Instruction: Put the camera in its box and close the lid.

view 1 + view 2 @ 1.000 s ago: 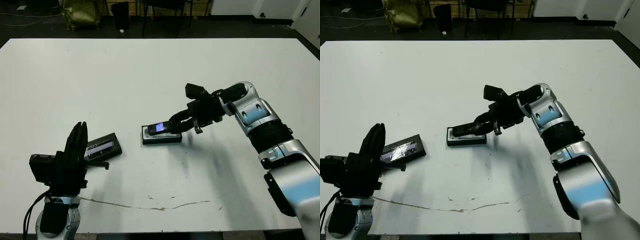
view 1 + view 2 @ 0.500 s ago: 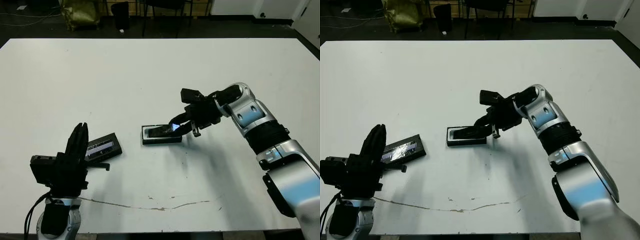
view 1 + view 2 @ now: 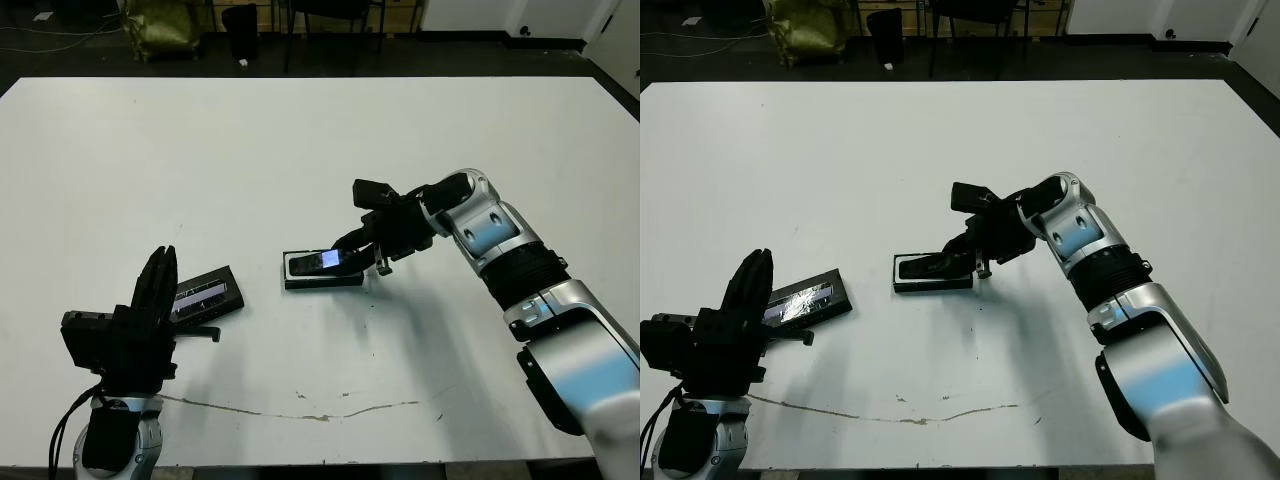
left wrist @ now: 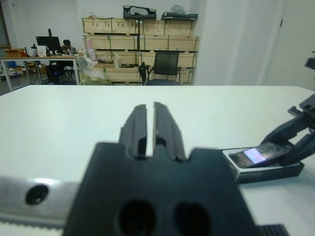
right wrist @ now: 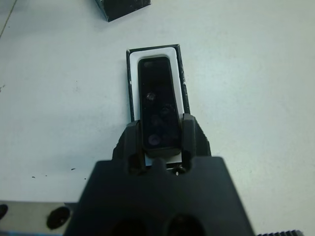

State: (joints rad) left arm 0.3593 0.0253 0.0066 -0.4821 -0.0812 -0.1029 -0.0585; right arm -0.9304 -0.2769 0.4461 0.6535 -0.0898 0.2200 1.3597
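The right tool grips the camera, tilted over the box at mid desk. If released crooked, it may rest on a wall. The left tool is closed, empty.

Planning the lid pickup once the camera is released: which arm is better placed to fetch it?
Probably the left. The lid lies just beside the left gripper, which is shut and empty. The right gripper grips the camera over the box.
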